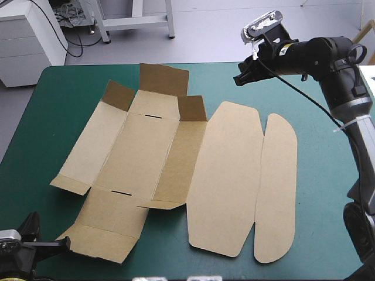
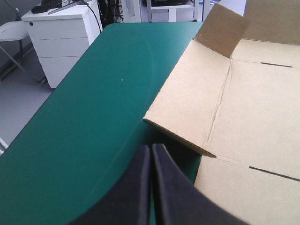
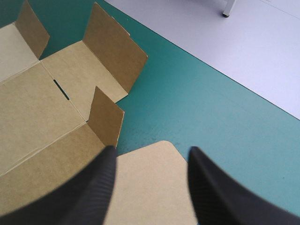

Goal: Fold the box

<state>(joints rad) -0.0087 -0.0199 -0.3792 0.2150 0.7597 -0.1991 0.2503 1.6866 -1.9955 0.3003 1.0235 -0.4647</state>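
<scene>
Nearest the high camera, at the table's near-left corner, sat the left gripper (image 1: 55, 244), its two black fin-shaped fingers pressed together into one pointed arch and holding nothing. Just ahead of it and to its right lay the box (image 1: 146, 152), a flat cut sheet of brown board spread on the teal-green cover (image 1: 58, 88), its long axis running left to right across the middle of the table. Its near-left flap (image 1: 99, 237) came closest to that gripper but was not touching it. The right gripper (image 3: 151, 154) hung raised over the far side, fingers spread wide and empty, with the rounded far end of the broad lid panel (image 1: 228, 175) below and between them. Three short far flaps (image 1: 164, 78) stood upright to that gripper's left, and the rest of the sheet lay flat. I judged the right arm better placed for the lid and the left for the near walls. I saw nothing lying between either gripper and the board.
</scene>
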